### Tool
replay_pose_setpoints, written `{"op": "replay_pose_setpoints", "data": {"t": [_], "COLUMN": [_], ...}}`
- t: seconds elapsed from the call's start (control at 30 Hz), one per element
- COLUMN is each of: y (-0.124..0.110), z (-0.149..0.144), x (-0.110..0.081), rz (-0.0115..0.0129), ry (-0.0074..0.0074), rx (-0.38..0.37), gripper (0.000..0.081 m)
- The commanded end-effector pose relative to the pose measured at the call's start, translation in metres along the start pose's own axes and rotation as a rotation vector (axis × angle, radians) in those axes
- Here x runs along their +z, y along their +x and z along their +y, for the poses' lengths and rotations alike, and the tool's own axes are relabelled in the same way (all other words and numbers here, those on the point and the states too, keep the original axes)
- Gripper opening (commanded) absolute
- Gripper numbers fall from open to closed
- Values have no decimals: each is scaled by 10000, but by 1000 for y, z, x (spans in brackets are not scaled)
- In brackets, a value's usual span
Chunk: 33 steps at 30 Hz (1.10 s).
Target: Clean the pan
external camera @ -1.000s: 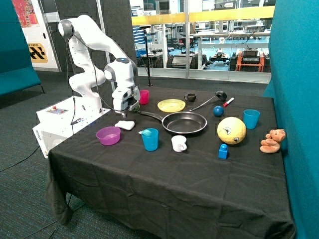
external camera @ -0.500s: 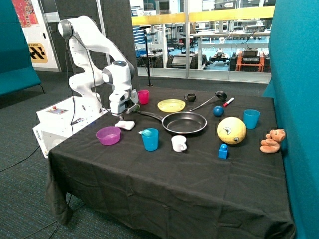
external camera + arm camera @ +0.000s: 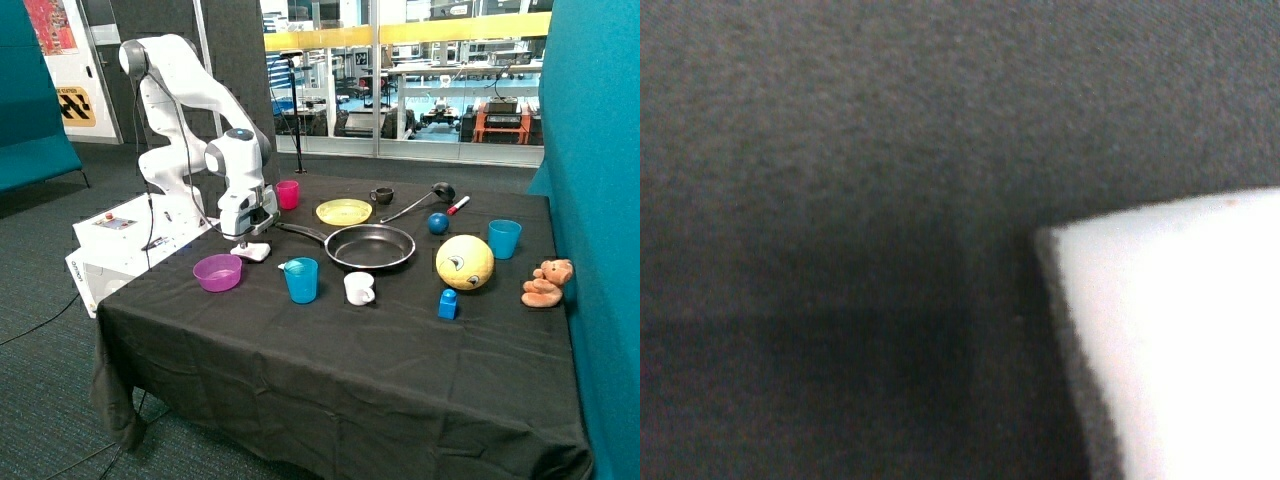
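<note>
The black pan lies near the middle of the black-clothed table, its long thin handle pointing toward the arm. A small white pad lies on the cloth just past the handle's end. My gripper is low over the table, right at the pad on its arm side. The wrist view shows the white pad very close, next to bare black cloth. Contact with the pad cannot be made out.
A purple bowl, a blue cup and a white cup stand in front of the pan. Behind it are a pink cup, a yellow plate and a ladle. A yellow ball sits beside the pan.
The gripper has come down toward the table and shifted slightly toward the purple bowl, ending at the white pad. Nothing else has moved.
</note>
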State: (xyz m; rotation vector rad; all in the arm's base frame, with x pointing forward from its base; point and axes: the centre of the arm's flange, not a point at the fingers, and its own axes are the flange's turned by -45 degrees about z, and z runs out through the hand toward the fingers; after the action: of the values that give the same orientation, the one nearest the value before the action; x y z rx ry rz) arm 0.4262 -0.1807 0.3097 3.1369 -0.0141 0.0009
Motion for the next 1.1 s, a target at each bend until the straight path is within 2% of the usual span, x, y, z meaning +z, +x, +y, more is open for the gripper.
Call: {"op": "replay_pose_setpoints", "data": {"t": [0.0,0.77,1.07], "y": [-3,-14,-10], "z": [9,7,7], "x": [7,21,24], "rz": [-6,-5,-6], "ry": [47,47,47], "rx": [78,-112,-44], "gripper": [796,789,779]}}
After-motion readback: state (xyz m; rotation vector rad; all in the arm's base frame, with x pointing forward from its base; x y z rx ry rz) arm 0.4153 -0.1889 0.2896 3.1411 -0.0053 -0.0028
